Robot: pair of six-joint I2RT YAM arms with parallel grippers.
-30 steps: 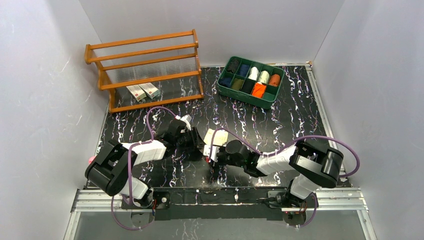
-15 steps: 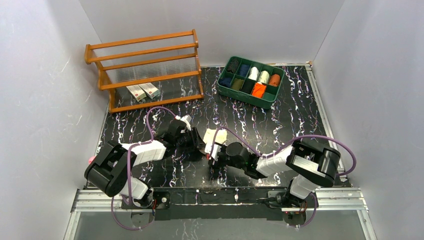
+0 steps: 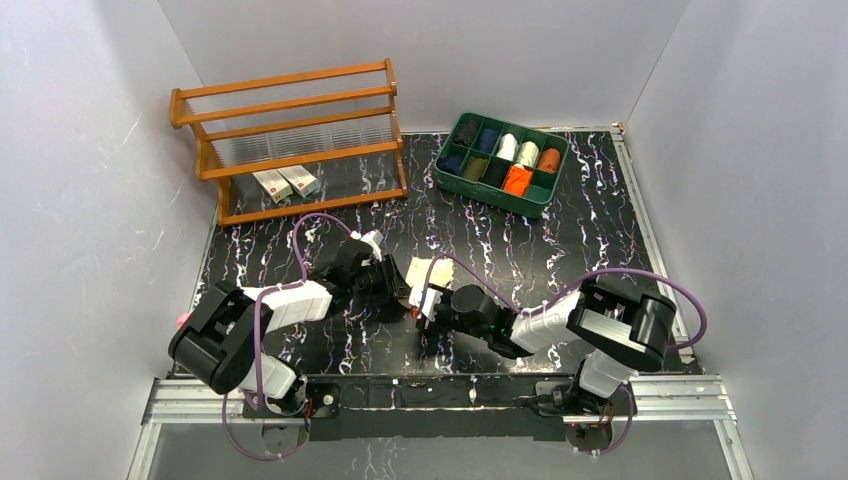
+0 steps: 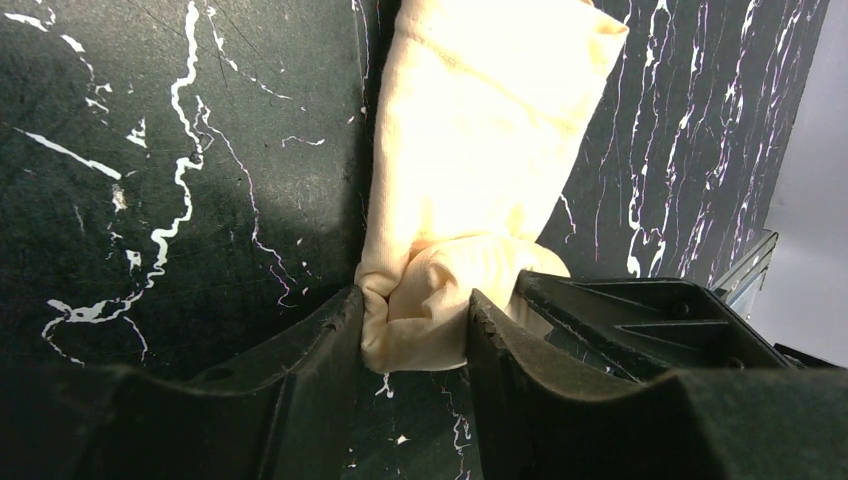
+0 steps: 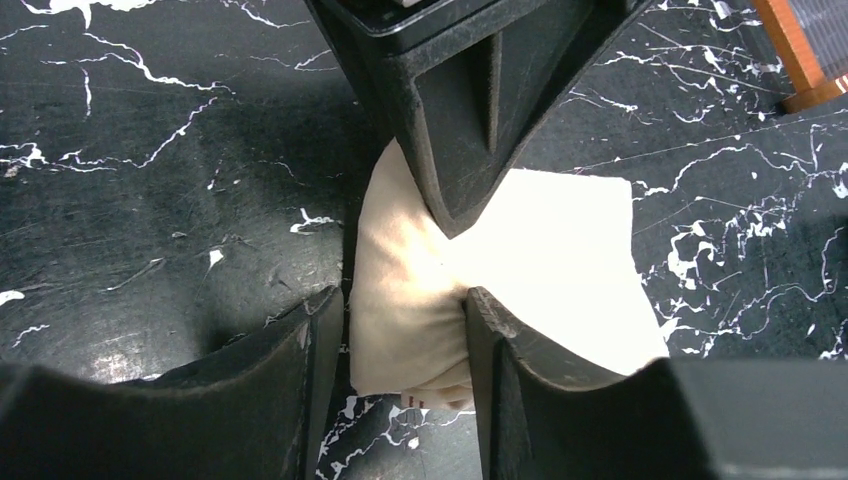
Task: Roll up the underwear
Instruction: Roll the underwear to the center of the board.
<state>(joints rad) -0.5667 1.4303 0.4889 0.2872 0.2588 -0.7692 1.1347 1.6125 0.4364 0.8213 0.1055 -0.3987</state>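
Shifting slightly toward frame left since a second ago, the right arm's elbow is leaning in, while the beige underwear (image 3: pixel 424 271) is lying at frame centre on the black marbled surface (image 3: pixel 560 250). The left pincer (image 4: pixel 412 310) is clenching its bunched end, and the right pincer (image 5: pixel 405 320) is closing on the same end. The orange underwear (image 3: pixel 516 180) is sitting in a front compartment of the green tray (image 3: pixel 520 204) at upper right.

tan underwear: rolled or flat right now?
Partly rolled: the tan underwear is bunched at one end between the fingers of the left gripper and right gripper; the rest lies flat on the table.
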